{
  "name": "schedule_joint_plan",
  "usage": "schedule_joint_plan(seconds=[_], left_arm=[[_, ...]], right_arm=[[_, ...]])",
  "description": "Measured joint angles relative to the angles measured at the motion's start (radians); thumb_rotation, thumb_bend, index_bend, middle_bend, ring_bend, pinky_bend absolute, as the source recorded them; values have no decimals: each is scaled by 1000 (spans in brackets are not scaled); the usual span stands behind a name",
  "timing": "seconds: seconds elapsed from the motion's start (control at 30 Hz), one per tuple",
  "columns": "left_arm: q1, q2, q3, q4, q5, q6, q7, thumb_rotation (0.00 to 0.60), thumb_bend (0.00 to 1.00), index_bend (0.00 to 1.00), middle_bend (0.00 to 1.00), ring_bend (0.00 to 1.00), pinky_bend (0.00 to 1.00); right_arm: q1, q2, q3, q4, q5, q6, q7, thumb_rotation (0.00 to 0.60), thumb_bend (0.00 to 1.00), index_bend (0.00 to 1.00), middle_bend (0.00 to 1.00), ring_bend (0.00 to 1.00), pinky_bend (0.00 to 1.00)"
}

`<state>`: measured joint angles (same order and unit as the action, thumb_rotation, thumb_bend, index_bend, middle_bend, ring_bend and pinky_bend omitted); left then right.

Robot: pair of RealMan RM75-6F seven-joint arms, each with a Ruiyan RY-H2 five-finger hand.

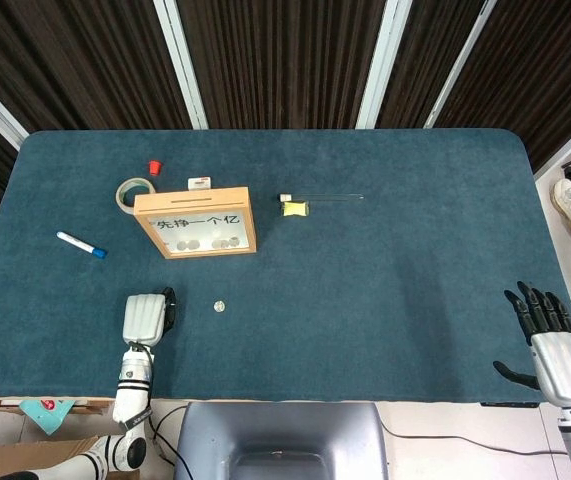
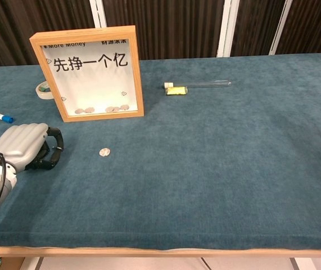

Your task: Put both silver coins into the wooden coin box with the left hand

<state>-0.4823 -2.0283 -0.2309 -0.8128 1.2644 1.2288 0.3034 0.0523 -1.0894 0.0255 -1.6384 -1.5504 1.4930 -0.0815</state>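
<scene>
One silver coin [image 2: 104,152] lies flat on the counter [image 2: 233,169], just in front of the wooden coin box [image 2: 87,70]. Your left robot hand [image 2: 28,147] rests fingers curled, apparently empty, to the coin's left and nearer than the spread-fingered right robot hand [image 1: 550,335]. Reach rightward.

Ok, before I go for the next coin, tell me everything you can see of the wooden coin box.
The wooden coin box is a light wood frame with a clear front pane over a white back, printed "More Money" above large black Chinese characters. It stands upright on the blue table, behind and slightly left of the loose silver coin. Several coins lie along its bottom inside. From the head view the top edge looks to carry a slot, too small to be sure. A tape roll sits beside it; neither hand touches it.
</scene>
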Motion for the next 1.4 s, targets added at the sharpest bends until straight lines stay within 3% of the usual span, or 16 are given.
schedule_joint_plan(seconds=[0.57, 1.4], left_arm=[[-2, 7, 1, 4, 9, 21, -17, 600, 418, 532, 1000, 1000, 1000], [2, 25, 6, -28, 32, 65, -41, 600, 421, 591, 1000, 1000, 1000]], right_arm=[[1, 0, 0, -2, 2, -6, -8, 600, 204, 0, 0, 0, 0], [1, 2, -2, -4, 2, -9, -10, 600, 204, 0, 0, 0, 0]])
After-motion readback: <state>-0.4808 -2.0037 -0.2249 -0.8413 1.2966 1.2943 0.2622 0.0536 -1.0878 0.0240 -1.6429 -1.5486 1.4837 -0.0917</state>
